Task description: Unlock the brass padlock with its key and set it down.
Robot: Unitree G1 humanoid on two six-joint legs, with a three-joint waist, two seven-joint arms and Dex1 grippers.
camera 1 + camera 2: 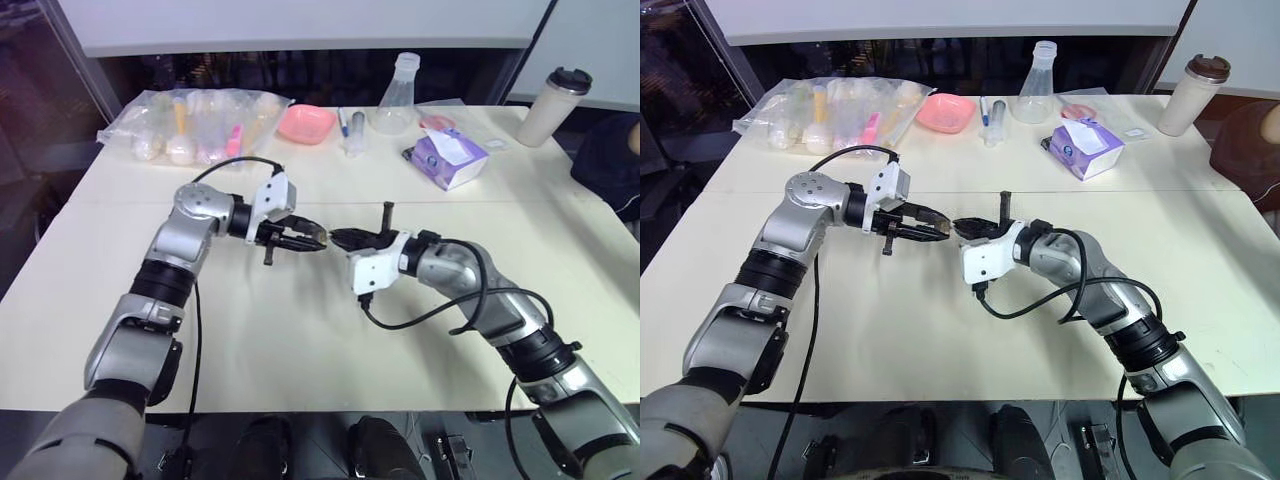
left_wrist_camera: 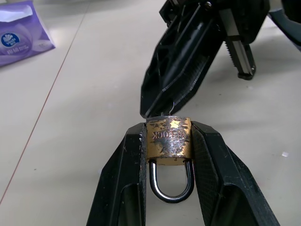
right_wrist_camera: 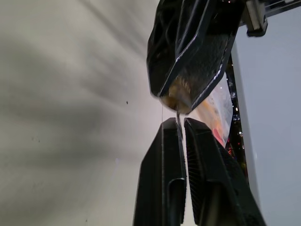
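Left of centre in the head view, my left claw [image 1: 305, 240] hangs above the cream bench [image 1: 300, 350], its two black fingers clamped on the sides of the brass padlock [image 2: 168, 143], silver shackle turned back toward my wrist. Just right of it, at mid-frame, my right claw [image 1: 338, 238] meets it tip to tip, fingers pinched together on the thin silvery key [image 3: 178, 119], whose end reaches the padlock's base. Farther right, toward the upper right, lies a purple tissue pack [image 1: 449, 158].
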